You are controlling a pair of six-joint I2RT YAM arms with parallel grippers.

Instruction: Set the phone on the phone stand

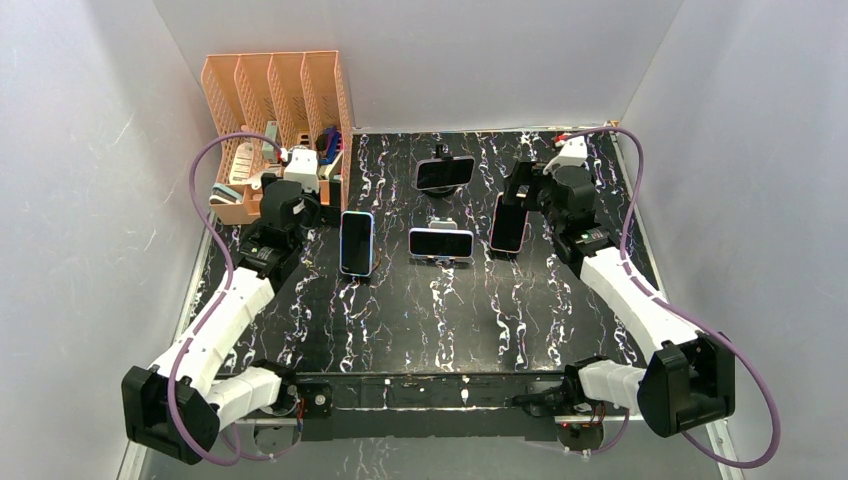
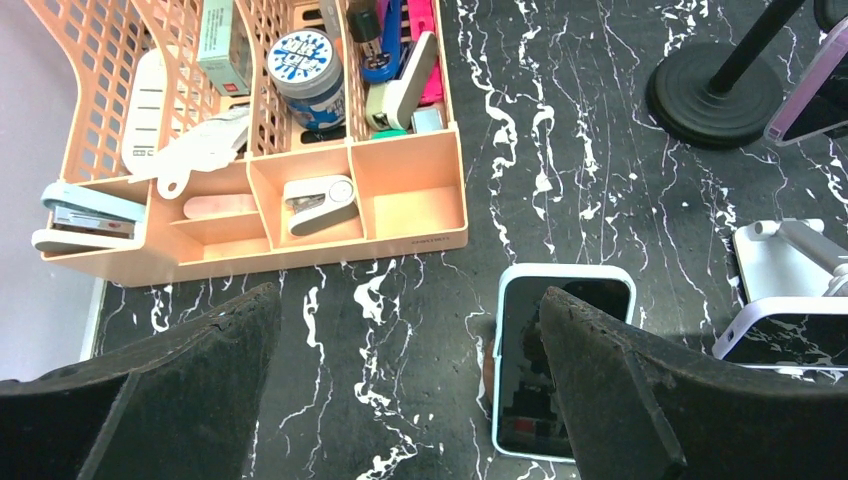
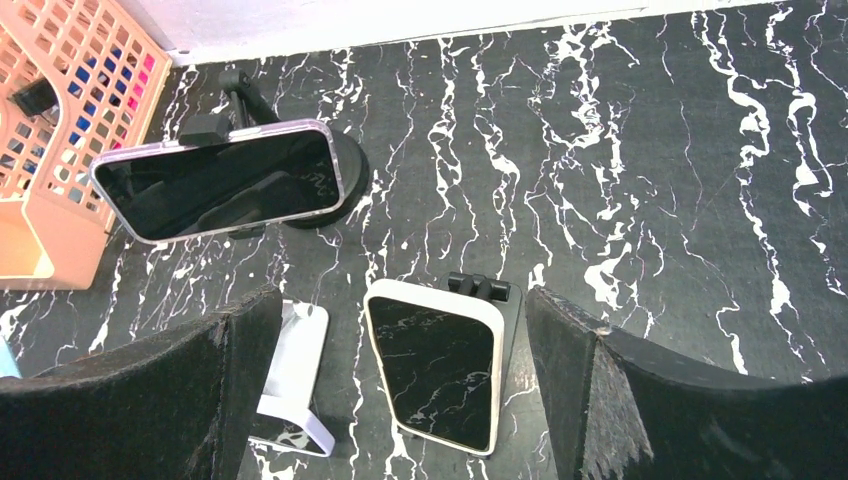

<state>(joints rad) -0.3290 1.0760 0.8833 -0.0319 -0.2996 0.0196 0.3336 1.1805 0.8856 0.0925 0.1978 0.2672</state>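
The phone [image 3: 435,372] is seen propped on its black stand [image 3: 478,287], right of the desk [image 1: 450,320] centre (3 other phones [image 1: 441,242] stand nearby). The right claw [image 3: 398,310] and left claw [image 2: 408,295] are held wide, empty; placement is judged done.

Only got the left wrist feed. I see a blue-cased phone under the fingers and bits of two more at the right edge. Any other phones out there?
Observer: Yes, a fourth phone, standing upright, furthest right of the lot.
Operator: Where's the other arm?
Observer: The right gripper hovers directly over that fourth phone, jaws wide apart, holding nothing.
Operator: The phone clipped at my top right, is it on the round-base stand?
Observer: Yes. The back phone sits sideways on that black stand, screen dark.
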